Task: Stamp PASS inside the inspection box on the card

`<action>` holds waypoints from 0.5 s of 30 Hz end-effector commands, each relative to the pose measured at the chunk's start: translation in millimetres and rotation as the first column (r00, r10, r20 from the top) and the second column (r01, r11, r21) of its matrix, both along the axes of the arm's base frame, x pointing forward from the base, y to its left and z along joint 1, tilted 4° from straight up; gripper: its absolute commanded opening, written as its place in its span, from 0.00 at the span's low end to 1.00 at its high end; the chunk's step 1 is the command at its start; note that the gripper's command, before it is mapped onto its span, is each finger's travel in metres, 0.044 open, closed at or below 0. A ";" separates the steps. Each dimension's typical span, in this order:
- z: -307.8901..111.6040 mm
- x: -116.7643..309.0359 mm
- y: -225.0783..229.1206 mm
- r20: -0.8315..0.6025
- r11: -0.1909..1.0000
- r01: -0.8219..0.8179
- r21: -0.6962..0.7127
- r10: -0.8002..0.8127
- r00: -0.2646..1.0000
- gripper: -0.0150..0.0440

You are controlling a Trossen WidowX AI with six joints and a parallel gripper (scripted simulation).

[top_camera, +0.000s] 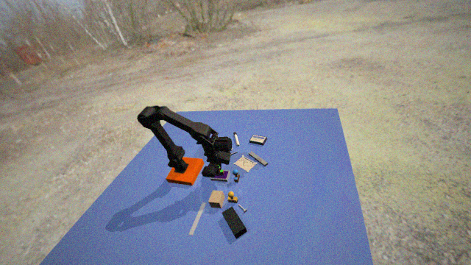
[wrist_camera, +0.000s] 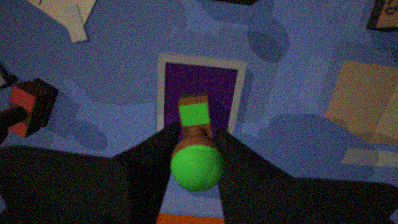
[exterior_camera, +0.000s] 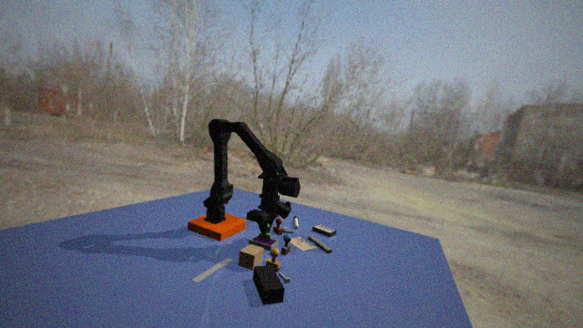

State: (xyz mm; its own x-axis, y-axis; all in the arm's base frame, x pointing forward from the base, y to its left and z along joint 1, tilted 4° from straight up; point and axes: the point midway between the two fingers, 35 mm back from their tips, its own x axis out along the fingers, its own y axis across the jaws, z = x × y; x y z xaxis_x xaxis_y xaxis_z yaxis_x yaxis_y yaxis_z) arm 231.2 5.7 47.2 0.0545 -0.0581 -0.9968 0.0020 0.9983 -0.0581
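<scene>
My gripper [top_camera: 218,169] [exterior_camera: 266,225] [wrist_camera: 197,131] is shut on the green-topped stamp [exterior_camera: 268,230] [wrist_camera: 197,168], gripping it below its round knob. The stamp is upright, its base over the purple ink pad [top_camera: 221,180] [exterior_camera: 261,246] [wrist_camera: 161,90], at or just above the surface; the contact itself is hidden. The pale card [top_camera: 246,163] [exterior_camera: 302,244] [wrist_camera: 61,11] lies flat beyond the pad; its box is too small to make out. The stamp's lettering does not show.
A blue-knobbed stamp [top_camera: 235,172] [exterior_camera: 287,238] stands close to the pad, a red one [exterior_camera: 279,221] [wrist_camera: 22,97] on the other side. A yellow stamp [top_camera: 231,194] [exterior_camera: 274,252], tan block [top_camera: 216,199] [exterior_camera: 250,257] [wrist_camera: 357,95] and black box [top_camera: 234,222] [exterior_camera: 269,284] are nearer the cameras. A grey bar [top_camera: 258,158] lies beside the card.
</scene>
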 end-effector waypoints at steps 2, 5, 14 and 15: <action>-2.2 -1.2 -0.3 -0.009 1.000 -0.004 -0.002 0.004 1.000 0.25; -2.8 -1.2 -0.3 -0.008 1.000 -0.002 -0.002 0.002 1.000 0.25; -4.5 -1.1 -0.4 -0.008 1.000 0.001 -0.002 -0.001 1.000 0.25; -4.8 -1.1 -0.4 -0.008 1.000 0.001 -0.002 -0.001 1.000 0.25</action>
